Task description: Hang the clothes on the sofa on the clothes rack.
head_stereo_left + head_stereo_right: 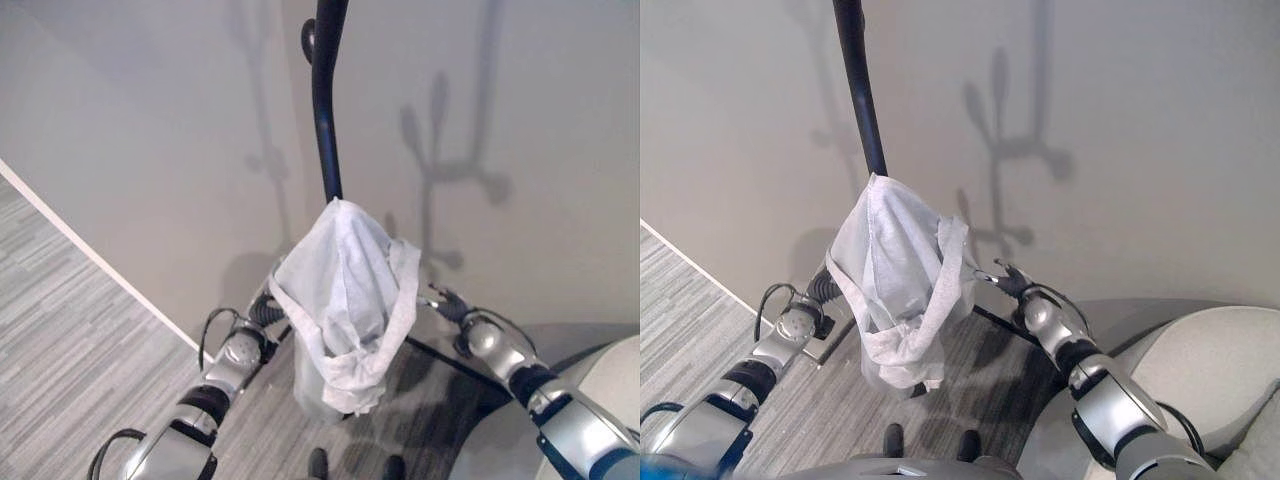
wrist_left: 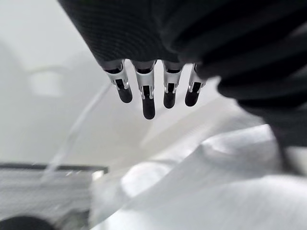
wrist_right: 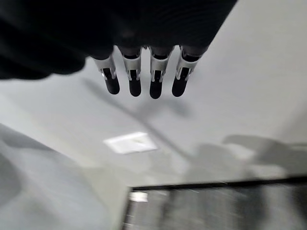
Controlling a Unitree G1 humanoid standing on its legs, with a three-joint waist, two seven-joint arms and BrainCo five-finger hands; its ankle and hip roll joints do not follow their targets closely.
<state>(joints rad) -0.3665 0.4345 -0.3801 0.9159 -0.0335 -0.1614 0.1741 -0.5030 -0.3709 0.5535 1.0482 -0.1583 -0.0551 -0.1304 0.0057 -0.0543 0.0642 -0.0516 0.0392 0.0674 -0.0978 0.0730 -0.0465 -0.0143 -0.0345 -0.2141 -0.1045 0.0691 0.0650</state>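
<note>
Hanging from a peg of the black clothes rack [image 1: 326,110], the white garment [image 1: 345,300] droops in a loose bundle against the pole, its lower folds gathered into a knot-like lump above the grey wood-plank floor [image 1: 70,330]. A pale wall [image 1: 540,90] stands close behind the rack, with a white skirting strip [image 1: 90,255] running along its foot, so room beyond the pole is tight. At the lower right, the rounded light edge of the sofa [image 1: 1200,370] curves in beside the right arm. The left hand [image 1: 820,288] sits just beside the garment's left side, partly hidden behind the cloth; in its wrist view its fingers [image 2: 148,98] hang straight and spread, holding nothing, with white fabric lying past them. The right hand [image 1: 1012,282] is near the garment's right edge, its fingers [image 3: 156,81] likewise straight and relaxed, empty, pointing toward the wall. Open floor lies to the left of the rack.
</note>
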